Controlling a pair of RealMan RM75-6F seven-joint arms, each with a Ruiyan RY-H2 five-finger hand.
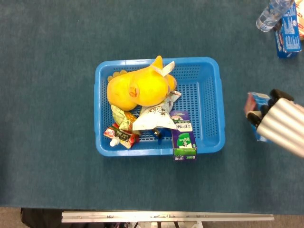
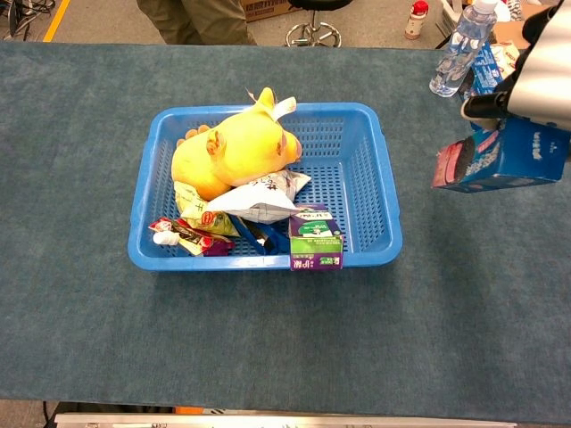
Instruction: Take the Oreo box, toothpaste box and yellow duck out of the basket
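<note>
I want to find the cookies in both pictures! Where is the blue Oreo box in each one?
Head view: the Oreo box is at the right edge, mostly hidden under the right hand, right of the blue basket.
Chest view: the Oreo box is at the upper right, held by the right hand, right of the basket.
Shared landmark: the yellow duck in the basket.
</note>
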